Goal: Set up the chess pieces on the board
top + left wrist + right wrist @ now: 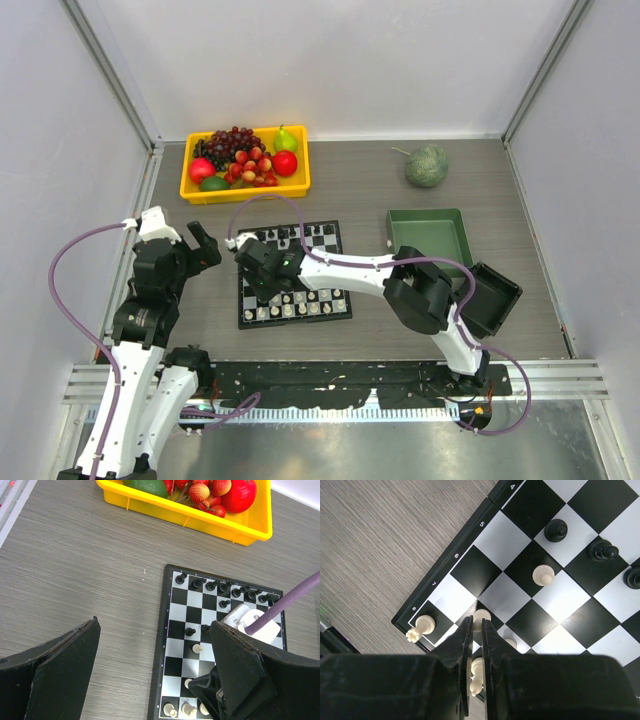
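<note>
The board (325, 275) lies mid-table with black pieces (300, 238) along its far rows and cream-white pieces (300, 308) along its near rows. My right gripper (260, 290) hangs over the board's near left corner. In the right wrist view its fingers (476, 622) are shut on a white pawn (482, 615) standing on the board, beside a white rook (422, 626). Another white pawn (543, 575) and black pawns (556, 530) stand mid-board. My left gripper (205, 245) is open and empty, left of the board; its wrist view (155, 625) shows the board's edge (162, 645).
A yellow tray of fruit (245, 165) stands behind the board. A green tray (430, 235) and a black box (490, 298) sit to the right. A round green fruit (426, 166) lies at the back right. The right arm reaches across the board.
</note>
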You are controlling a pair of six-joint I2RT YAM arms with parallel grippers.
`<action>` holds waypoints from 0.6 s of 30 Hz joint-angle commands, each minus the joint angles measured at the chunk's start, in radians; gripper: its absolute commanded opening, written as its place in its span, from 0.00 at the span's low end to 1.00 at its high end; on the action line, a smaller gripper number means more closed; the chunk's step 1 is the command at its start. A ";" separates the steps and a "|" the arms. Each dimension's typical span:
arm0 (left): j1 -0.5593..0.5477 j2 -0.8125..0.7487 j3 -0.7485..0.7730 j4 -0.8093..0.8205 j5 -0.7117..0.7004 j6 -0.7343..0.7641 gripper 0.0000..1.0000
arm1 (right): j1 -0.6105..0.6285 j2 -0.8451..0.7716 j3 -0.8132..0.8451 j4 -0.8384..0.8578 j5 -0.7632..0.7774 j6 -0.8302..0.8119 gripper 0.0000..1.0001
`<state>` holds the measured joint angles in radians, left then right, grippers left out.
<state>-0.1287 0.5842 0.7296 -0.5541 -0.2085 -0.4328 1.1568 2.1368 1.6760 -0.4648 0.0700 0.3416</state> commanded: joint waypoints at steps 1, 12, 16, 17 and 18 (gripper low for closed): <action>0.006 -0.009 0.004 0.026 -0.005 0.014 0.99 | 0.009 -0.057 -0.045 0.003 0.004 0.016 0.13; 0.008 -0.011 0.005 0.026 -0.002 0.012 0.99 | 0.026 -0.061 -0.062 0.008 -0.016 0.023 0.13; 0.008 -0.014 0.007 0.023 -0.003 0.012 0.99 | 0.029 -0.067 -0.067 0.008 -0.010 0.028 0.13; 0.008 -0.015 0.005 0.025 -0.003 0.012 0.99 | 0.027 -0.071 -0.067 0.008 -0.009 0.027 0.13; 0.008 -0.015 0.005 0.026 -0.003 0.012 0.99 | 0.027 -0.071 -0.067 0.008 -0.007 0.027 0.13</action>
<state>-0.1287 0.5808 0.7296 -0.5545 -0.2085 -0.4328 1.1694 2.1136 1.6321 -0.4343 0.0685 0.3546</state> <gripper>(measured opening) 0.991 0.151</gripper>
